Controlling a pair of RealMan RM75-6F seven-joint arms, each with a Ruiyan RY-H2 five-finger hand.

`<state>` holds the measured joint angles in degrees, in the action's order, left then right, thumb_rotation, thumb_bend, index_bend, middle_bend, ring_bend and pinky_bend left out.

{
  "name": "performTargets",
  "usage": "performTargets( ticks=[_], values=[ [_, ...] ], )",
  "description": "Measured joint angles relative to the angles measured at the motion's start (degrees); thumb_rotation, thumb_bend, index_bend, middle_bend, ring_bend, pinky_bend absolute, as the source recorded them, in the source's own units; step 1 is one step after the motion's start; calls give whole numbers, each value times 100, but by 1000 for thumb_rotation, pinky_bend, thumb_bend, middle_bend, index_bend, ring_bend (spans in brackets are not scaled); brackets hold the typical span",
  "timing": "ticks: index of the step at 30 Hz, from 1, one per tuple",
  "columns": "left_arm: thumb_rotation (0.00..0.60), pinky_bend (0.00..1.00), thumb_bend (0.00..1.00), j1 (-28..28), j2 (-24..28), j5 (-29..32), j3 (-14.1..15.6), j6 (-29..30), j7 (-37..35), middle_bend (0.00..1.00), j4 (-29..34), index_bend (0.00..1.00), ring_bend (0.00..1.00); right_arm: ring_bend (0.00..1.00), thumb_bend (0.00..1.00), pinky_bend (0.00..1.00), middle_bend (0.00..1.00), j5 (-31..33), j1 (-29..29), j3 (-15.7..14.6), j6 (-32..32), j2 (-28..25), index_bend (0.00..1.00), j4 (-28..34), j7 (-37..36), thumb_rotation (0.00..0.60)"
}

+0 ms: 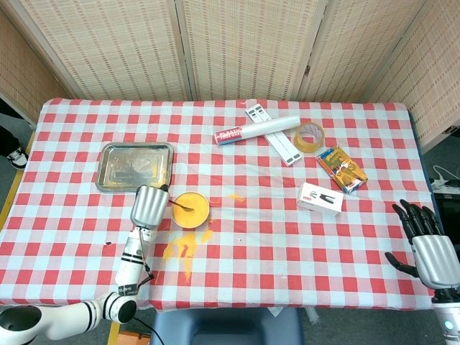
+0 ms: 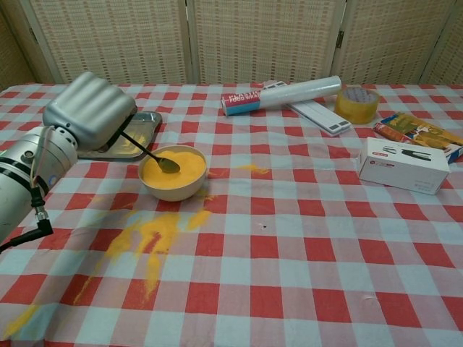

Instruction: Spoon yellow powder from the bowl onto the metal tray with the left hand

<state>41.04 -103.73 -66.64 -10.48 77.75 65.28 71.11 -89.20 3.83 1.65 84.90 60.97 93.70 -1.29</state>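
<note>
Red-and-white checked cloth [image 1: 259, 237] covers the table; woven cane screens [image 1: 244, 43] stand behind it. I take the bowl [image 1: 190, 210] of yellow powder [image 2: 173, 169] as my landmark. My left hand [image 1: 147, 207] sits just left of it, fingers curled round the handle of the spoon [image 2: 154, 155], whose tip rests in the powder. The metal tray [image 1: 135, 166] lies up and left of the bowl, close by. Spilled powder [image 1: 185, 248] stains the cloth directly below the bowl, with a smaller smear [image 1: 236, 195] just right of it. Well right of the bowl: a white box [image 1: 320, 198], a coloured packet [image 1: 341, 169], a tape roll [image 1: 308, 137], a rolled tube [image 1: 259, 129] across a white strip [image 1: 274, 135]. My right hand [image 1: 428, 241] hangs far right of the bowl, off the cloth's edge, fingers spread, holding nothing.
</note>
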Motion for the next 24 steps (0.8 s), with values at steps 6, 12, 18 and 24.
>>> performTargets(
  ticks=[6, 12, 18, 24],
  values=[
    [600, 1000, 775, -79, 225, -129, 7, 140, 78, 1000, 407, 934, 1000, 0, 123, 0, 0, -43, -16, -22, 29, -12, 0, 17, -6, 600],
    [600, 1000, 775, -36, 212, -106, -94, 81, -32, 1000, 306, 934, 1000, 0, 122, 0, 0, -29, -14, -18, 19, -9, 0, 14, 4, 600],
    [600, 1000, 773, 126, 13, 62, -257, -150, -41, 1000, -277, 934, 1000, 0, 122, 0, 0, 106, 16, 42, -54, 2, 0, -11, 20, 600],
    [600, 1000, 770, 234, -179, 132, -309, -273, -63, 1000, -664, 934, 1000, 0, 123, 0, 0, 121, 28, 53, -66, 6, 0, -7, 28, 600]
  ],
)
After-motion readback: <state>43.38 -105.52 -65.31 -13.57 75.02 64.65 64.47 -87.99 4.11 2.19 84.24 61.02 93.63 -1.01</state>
